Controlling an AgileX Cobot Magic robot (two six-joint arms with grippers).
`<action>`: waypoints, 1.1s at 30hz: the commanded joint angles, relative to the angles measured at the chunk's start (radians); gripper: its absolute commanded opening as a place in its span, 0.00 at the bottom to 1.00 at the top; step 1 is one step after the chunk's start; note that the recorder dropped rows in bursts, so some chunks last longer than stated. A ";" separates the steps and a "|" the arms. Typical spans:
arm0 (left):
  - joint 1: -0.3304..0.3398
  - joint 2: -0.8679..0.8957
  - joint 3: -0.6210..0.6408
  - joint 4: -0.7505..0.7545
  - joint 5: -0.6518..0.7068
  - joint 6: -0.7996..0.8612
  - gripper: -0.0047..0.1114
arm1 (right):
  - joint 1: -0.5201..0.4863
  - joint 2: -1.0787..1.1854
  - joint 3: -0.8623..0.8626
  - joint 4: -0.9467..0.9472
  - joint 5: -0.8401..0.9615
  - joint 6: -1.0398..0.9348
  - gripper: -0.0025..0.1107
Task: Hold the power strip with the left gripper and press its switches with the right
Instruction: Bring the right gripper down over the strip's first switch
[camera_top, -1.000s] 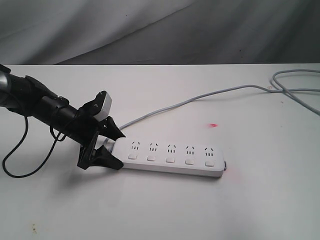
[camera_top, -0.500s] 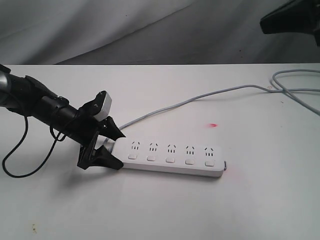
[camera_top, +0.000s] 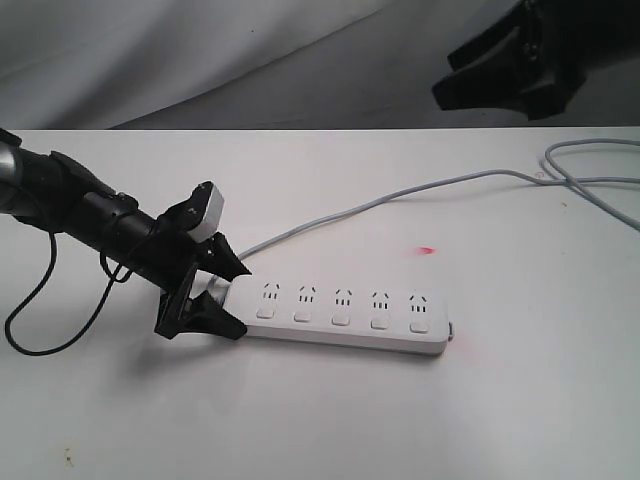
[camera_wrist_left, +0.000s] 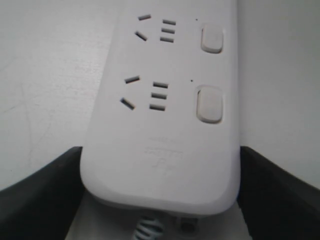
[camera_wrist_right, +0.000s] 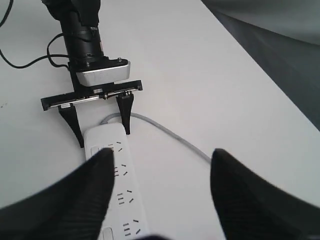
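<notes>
Since half a second ago our right gripper (camera_top: 447, 78) has swung further into view, jaws spread, empty. Our left gripper (camera_top: 240, 302) clamps the cord end of the long flat white plastic power strip (camera_top: 395, 340) on the white table (camera_top: 300, 430). Holding seems done; its small white switches (camera_top: 341, 320) await pressing.

Left arm (camera_top: 100, 220): black, made up of round tubular segments, with one bare silver-grey section (camera_top: 5, 165) at the frame edge. A thin black cable (camera_top: 40, 352) hangs off it in a loop.

Camera housing (camera_wrist_right: 102, 72) at the wrist: light grey box with rounded corners.

Left gripper (camera_top: 232, 300): black cross rail (camera_wrist_right: 90, 96) with small metal fittings and two flat, wedge-shaped black fingers (camera_wrist_right: 125, 112).

Right gripper (camera_top: 470, 78): black throughout, with two broad, tapering, matte fingers (camera_wrist_right: 70, 200). Finer detail is blurred.
</notes>
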 joint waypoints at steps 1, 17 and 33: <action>-0.005 0.003 -0.001 -0.001 0.002 0.000 0.39 | 0.049 0.048 0.004 -0.004 -0.036 0.036 0.62; -0.005 0.003 -0.001 -0.001 0.002 0.000 0.39 | 0.201 0.196 0.002 0.008 -0.138 0.030 0.72; -0.005 0.003 -0.001 -0.001 0.002 0.000 0.39 | 0.257 0.246 0.002 0.062 -0.188 -0.113 0.71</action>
